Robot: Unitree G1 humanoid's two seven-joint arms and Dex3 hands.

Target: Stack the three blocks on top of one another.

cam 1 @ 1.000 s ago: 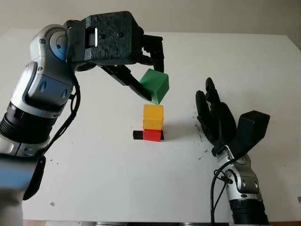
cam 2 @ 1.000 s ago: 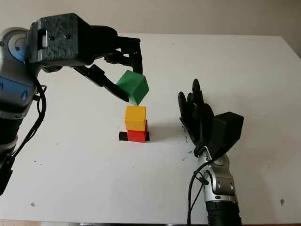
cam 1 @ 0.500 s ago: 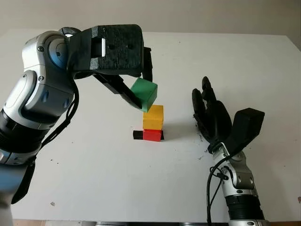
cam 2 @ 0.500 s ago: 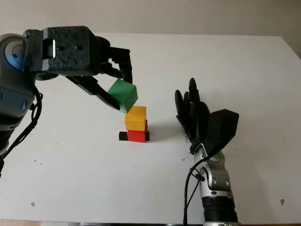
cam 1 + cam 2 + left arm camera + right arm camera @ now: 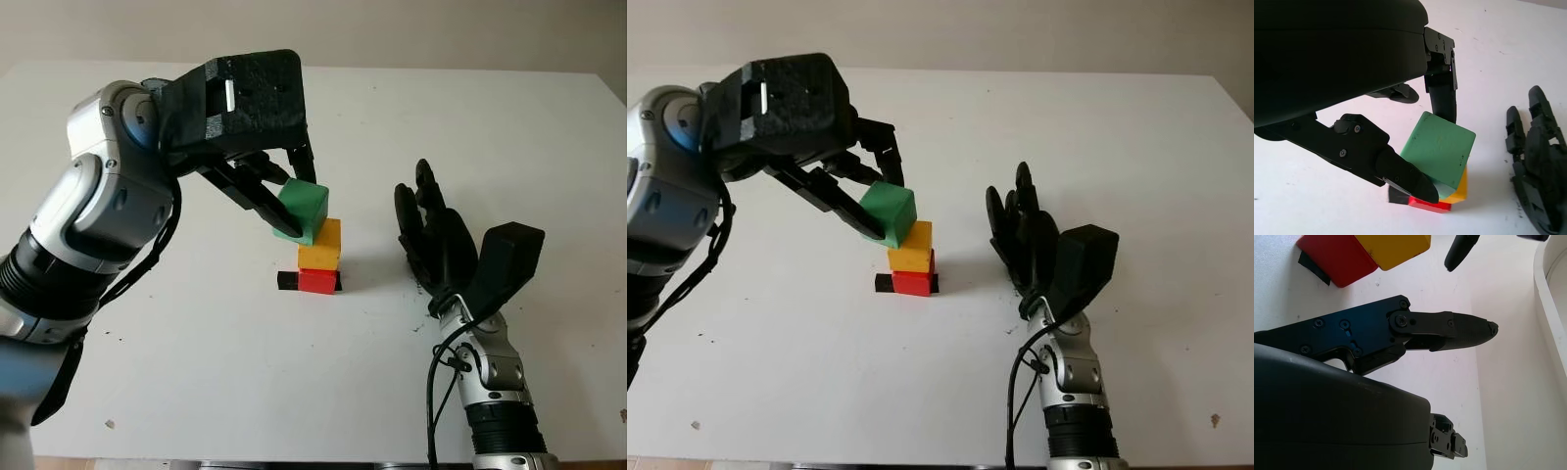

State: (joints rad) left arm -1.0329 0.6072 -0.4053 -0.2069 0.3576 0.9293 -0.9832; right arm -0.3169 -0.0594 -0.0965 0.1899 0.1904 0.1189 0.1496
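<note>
left hand (image 5: 279, 201) grips tilted green block (image 5: 303, 210) (fingers on opposite faces in the wrist view) | it overlaps yellow block's (image 5: 320, 245) upper left, above red block (image 5: 316, 281) | right hand (image 5: 438, 245) open, right of stack

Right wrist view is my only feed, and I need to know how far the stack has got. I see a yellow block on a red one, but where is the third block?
Observer: The green block is held by the left hand, between its fingers, just above the yellow block.
Operator: Is it square over the yellow one?
Observer: No. It is tilted and offset toward the left arm's side. I cannot tell whether it touches the yellow block.
Operator: Where is my right hand relative to the stack?
Observer: The right hand is open, on the stack's right side and apart from it.
</note>
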